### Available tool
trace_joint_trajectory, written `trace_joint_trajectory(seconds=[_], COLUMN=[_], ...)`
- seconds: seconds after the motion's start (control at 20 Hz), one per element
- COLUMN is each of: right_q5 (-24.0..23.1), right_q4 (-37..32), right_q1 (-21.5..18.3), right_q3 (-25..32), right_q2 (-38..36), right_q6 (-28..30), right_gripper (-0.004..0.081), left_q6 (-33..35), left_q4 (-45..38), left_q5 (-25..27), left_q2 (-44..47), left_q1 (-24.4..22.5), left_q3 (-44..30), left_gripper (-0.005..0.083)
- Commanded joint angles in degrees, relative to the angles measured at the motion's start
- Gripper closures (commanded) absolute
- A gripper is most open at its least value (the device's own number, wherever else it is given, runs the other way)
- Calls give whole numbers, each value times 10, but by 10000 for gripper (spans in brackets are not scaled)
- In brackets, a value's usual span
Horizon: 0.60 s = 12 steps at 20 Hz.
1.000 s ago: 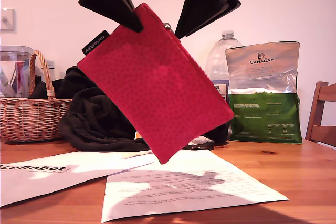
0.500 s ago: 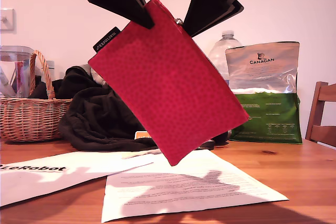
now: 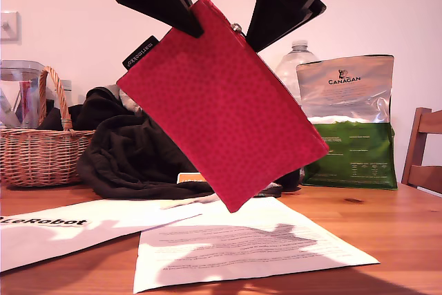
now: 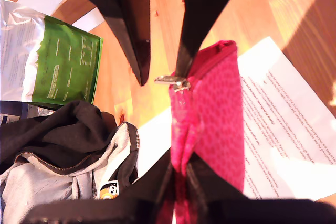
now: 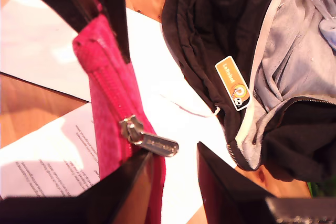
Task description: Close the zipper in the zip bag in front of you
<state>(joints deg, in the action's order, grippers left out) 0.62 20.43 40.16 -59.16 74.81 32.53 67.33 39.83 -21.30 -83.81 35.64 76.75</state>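
The pink-red zip bag [image 3: 221, 101] hangs tilted in the air above the table, its black label [image 3: 140, 51] at the exterior view's left. My first gripper [image 3: 190, 25] is shut on the bag's top corner [image 4: 178, 182]. The zipper [image 3: 276, 74] runs down the edge on the exterior view's right. Its silver pull tab [image 3: 237, 29] [image 4: 170, 81] [image 5: 152, 141] sits near that top corner. My second gripper [image 3: 252, 39] [image 5: 173, 161] stands open with the tab lying between its fingers [image 4: 142, 72]. I cannot tell how much of the zip is open.
Under the bag lie printed papers [image 3: 242, 246] on the wooden table [image 3: 400, 240]. Behind are a black jacket [image 3: 131, 157], a wicker basket [image 3: 41, 150], a plastic bottle [image 3: 297, 67] and the green-and-silver Canagan bag [image 3: 349, 122]. A chair [image 3: 425, 150] stands at the exterior view's right.
The bag and both grippers have shifted towards the exterior view's right and slightly up. Over the last half second only the second gripper has edged a little.
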Motion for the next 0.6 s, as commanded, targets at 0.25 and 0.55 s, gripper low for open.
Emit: trace_joint_trajectory(seconds=[0.25,0.55], right_q5=[-23,-23], right_q4=[5,18], right_q1=[33,33], right_q3=[1,1], right_q2=[-4,-5], right_q6=[55,59], right_gripper=[586,670], left_q6=[2,2], left_q4=[-8,-8], left_q5=[-7,-7], left_q2=[-2,-2], left_q1=[2,-2], left_q3=[3,3], left_gripper=[795,795])
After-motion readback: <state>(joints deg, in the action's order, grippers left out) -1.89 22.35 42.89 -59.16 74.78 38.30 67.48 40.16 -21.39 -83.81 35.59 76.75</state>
